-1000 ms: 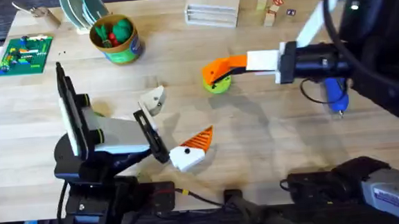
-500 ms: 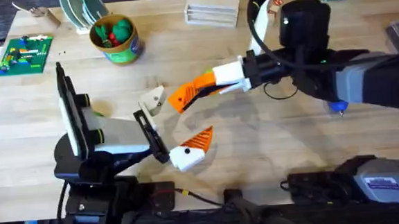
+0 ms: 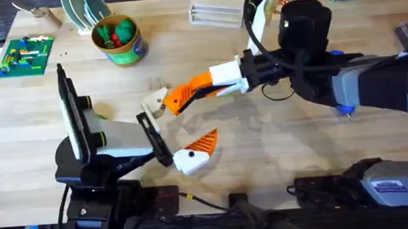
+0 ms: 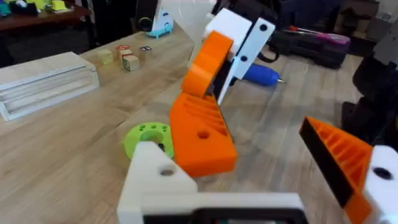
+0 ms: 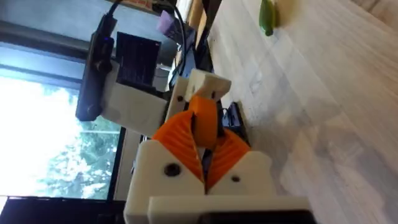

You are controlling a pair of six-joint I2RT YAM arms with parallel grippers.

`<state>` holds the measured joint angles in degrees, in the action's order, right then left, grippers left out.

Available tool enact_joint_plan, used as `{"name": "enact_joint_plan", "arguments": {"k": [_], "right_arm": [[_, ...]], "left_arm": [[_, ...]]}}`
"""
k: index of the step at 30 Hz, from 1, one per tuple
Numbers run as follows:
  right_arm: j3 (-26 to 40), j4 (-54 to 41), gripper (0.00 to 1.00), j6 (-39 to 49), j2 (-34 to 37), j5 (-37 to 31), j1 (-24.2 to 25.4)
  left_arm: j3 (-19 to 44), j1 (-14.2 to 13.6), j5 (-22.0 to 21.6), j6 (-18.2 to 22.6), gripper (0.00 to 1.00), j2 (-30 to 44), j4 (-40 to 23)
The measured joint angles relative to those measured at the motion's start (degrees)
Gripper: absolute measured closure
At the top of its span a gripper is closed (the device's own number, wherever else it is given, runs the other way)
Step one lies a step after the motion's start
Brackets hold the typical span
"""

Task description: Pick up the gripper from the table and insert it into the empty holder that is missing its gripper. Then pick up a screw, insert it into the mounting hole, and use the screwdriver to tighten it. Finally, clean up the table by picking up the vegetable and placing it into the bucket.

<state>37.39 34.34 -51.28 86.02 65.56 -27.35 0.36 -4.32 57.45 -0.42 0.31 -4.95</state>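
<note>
Loose orange gripper: light, rigid plastic, ribbed face. Pinched by right gripper, at empty holder's 3 o'clock. Left gripper spread.

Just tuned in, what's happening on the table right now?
The right gripper is shut on the loose orange gripper and is holding it up against the empty holder, the bare white mount on the left arm. From these views I cannot tell whether it is seated. The left arm's other mount carries its orange finger. The screwdriver lies on the table beyond the right arm, the green disc lies near the mounts, and the bucket stands at the far left.
</note>
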Motion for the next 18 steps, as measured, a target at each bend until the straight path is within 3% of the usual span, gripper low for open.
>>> {"name": "enact_joint_plan", "arguments": {"k": [11,18], "right_arm": [[0.06,1.0,0.994,-1.76,2.4,-3.8,-1.28],[0.6,8.07,0.994,-5.99,6.94,-4.34,-2.27]], "left_arm": [[0.0,0.04,-0.48,-0.11,0.008,0.0,0.0],[0.0,0.07,-0.48,-0.51,0.007,0.0,0.0]]}}
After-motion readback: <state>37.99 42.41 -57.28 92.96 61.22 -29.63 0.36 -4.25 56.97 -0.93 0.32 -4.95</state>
